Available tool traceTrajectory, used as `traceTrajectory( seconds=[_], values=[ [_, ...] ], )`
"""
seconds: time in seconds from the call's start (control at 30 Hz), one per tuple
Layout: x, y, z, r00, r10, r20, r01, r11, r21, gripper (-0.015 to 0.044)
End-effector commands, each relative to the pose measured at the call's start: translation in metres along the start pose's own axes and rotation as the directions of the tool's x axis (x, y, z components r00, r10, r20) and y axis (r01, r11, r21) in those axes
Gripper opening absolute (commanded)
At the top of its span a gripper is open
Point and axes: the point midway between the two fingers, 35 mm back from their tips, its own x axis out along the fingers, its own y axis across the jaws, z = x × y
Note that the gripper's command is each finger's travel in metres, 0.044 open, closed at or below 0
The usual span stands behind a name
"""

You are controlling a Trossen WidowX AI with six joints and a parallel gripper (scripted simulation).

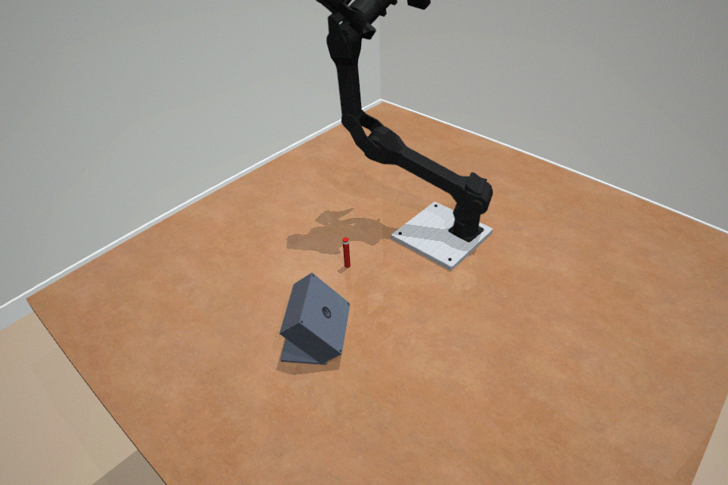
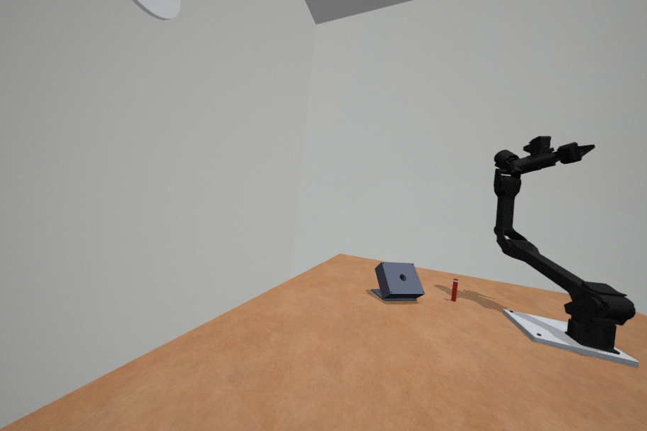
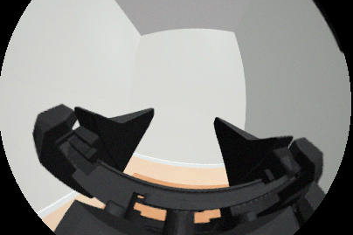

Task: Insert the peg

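A red round peg (image 1: 347,254) (image 2: 454,291) stands upright on the table, with a pale ring just under its top. The blue-grey sloped panel (image 1: 318,337) (image 2: 408,289) stands beyond the peg from the arm's base. Its face has one round hole (image 1: 326,312) (image 2: 403,277), which looks empty. My gripper (image 3: 184,116) is open and empty, its two fingers wide apart. In the exterior view it is high above the table, pointing roughly level and away from the panel. In the top view it is mostly cut off at the top edge.
The arm's base stands on a white plate (image 1: 427,246) (image 2: 550,339) with dark screws. The peg stands between this plate and the panel. The arm's shadow lies on the table behind the peg. Pale walls stand around the table.
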Motion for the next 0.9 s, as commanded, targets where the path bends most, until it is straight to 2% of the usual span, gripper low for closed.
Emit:
traceTrajectory(
  seconds=[0.0, 0.23, 0.6, 0.87],
  values=[
    [0.000, -0.001, 0.000, 1.000, -0.002, 0.001, 0.002, 1.000, -0.001, 0.0426],
    [0.015, -0.031, 0.006, 0.996, -0.086, 0.021, 0.087, 0.996, -0.023, 0.0440],
    [0.047, -0.096, 0.015, 0.953, -0.298, 0.049, 0.290, 0.948, 0.131, 0.0440],
    [0.056, -0.147, 0.023, 0.896, -0.438, 0.080, 0.407, 0.878, 0.252, 0.0440]
  ],
)
